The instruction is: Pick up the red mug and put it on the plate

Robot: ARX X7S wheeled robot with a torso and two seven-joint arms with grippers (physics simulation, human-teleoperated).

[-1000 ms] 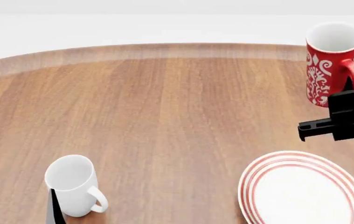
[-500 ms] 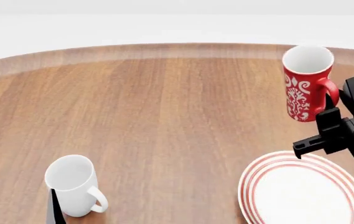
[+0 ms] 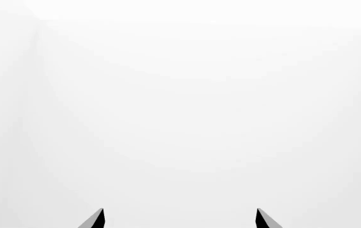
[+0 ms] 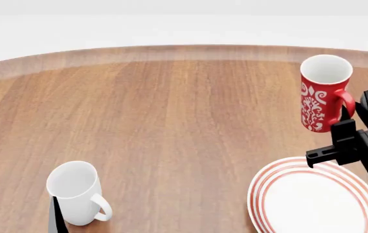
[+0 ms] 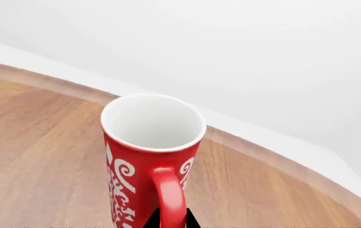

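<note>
- The red mug (image 4: pixel 324 94), gripped at its handle by the right gripper (image 4: pixel 342 127), has dropped lower and come closer to the plate (image 4: pixel 317 198).
- It has nudged slightly rightward again.

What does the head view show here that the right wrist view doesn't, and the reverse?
Only the head view shows the plate, the white mug, the left gripper and the right arm's black body. Only the right wrist view shows up close the right gripper clamped on the mug's handle. Both show the red mug, upright, and the wooden table.
</note>
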